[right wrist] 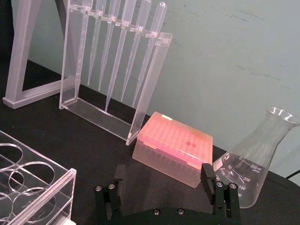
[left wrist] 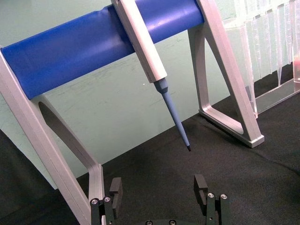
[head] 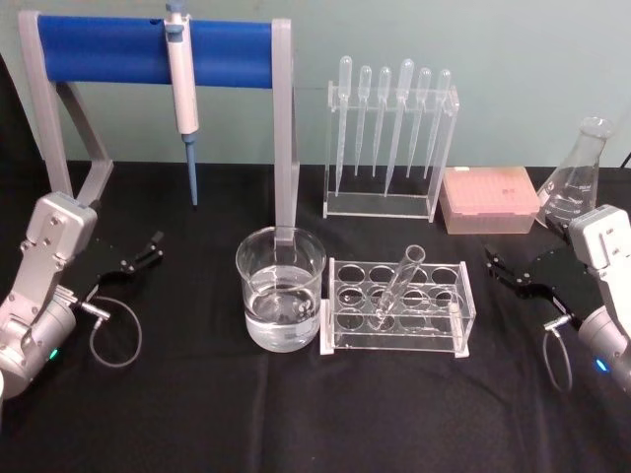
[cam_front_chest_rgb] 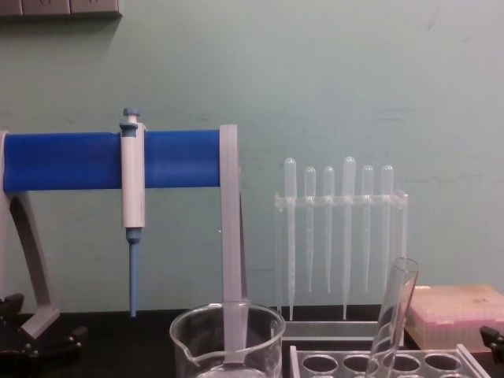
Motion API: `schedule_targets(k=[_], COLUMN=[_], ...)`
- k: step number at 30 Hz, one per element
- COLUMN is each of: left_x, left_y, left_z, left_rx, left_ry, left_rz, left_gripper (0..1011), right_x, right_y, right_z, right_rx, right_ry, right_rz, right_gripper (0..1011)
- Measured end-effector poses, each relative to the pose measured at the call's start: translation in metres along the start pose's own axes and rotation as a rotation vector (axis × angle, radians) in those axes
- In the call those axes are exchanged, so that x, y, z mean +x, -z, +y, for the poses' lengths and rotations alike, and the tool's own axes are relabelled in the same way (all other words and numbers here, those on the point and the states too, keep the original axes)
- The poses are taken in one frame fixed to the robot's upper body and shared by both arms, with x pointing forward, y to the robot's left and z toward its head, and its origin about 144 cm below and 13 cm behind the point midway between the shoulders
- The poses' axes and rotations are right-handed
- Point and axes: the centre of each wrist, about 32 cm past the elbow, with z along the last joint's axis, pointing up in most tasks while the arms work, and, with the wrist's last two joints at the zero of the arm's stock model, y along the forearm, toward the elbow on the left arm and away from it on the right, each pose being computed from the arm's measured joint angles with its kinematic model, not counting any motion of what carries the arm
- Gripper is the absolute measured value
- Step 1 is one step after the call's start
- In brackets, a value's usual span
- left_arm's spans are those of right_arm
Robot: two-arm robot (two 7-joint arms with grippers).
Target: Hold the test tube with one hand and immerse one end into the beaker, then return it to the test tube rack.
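The test tube leans tilted in a hole of the clear rack at the table's middle, its open rim up; the chest view shows the test tube from the side. The beaker, partly filled with clear liquid, stands just left of the rack, and its rim shows in the chest view as well. My left gripper rests open at the far left, well apart from the beaker. My right gripper rests open at the far right, a short way from the rack. Both hold nothing.
A white-and-blue pipettor hangs on a blue-bar stand at the back left. Behind the rack stand a pipette holder with several pipettes, a pink tip box and a glass flask. Black cloth lies bare at the front.
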Motion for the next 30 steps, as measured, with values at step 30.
schedule_targets(k=[30], left_x=[0.0], left_y=[0.0], left_z=[0.0], left_rx=[0.0], left_ry=[0.0], left_rz=[0.0], left_gripper=[1000], right_x=[0.0001], right_y=[0.0], right_z=[0.0], right_rx=[0.0], right_ry=[0.0], right_rz=[0.0], right_gripper=[1004])
